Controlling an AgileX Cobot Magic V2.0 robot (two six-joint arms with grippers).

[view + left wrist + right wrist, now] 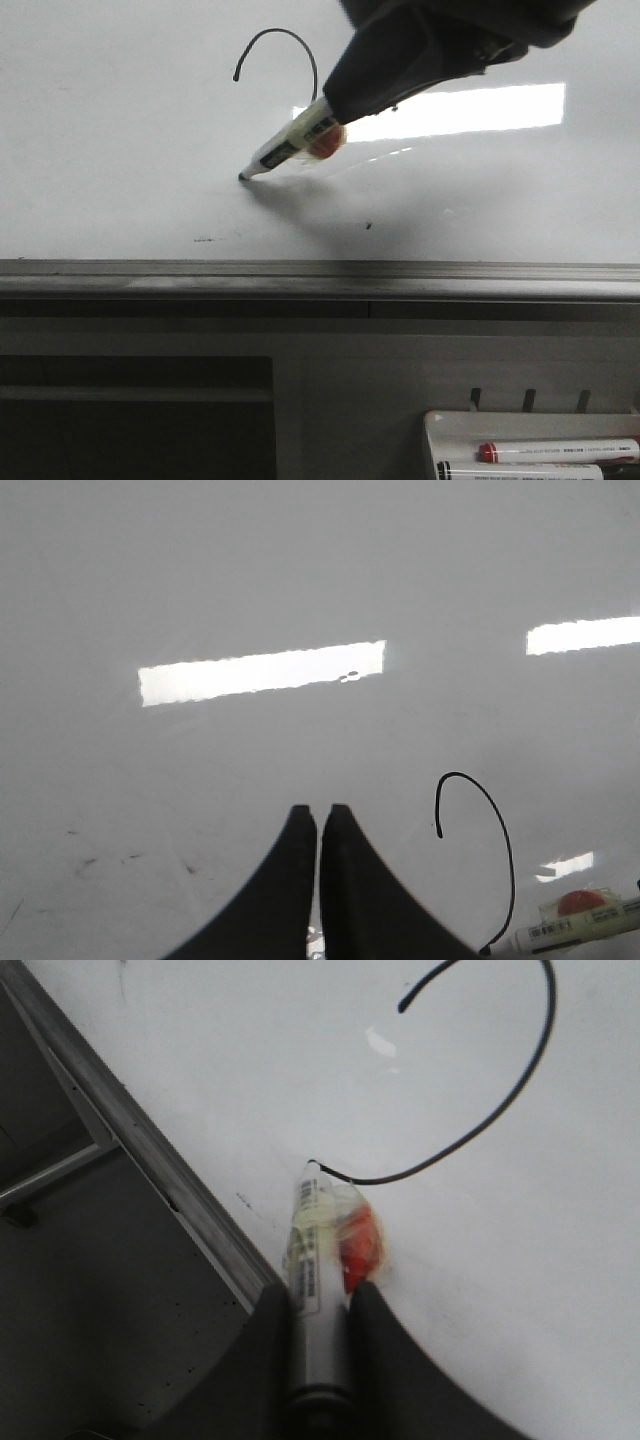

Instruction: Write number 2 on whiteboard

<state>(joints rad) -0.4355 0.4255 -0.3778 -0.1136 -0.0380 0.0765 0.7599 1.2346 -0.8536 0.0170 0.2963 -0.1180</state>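
The whiteboard (120, 110) fills the upper front view, glossy white with a grey metal lower edge. A thin black curved line (290, 40), the top and slanting stroke of the number 2, runs down to the marker tip. My right gripper (345, 105) is shut on a white marker (290, 145) with a red patch; its tip touches the board. In the right wrist view the marker (315, 1260) sits between the fingers and the line (500, 1110) ends at its tip. My left gripper (319, 815) is shut and empty over the board; the line (490, 810) lies beside it.
A bright rectangular light reflection (470, 110) lies on the board. Small dark specks (370, 225) sit near the lower edge. A white marker tray (530, 450) with spare markers hangs below the board at the right. A grey ledge (320, 280) runs under the board.
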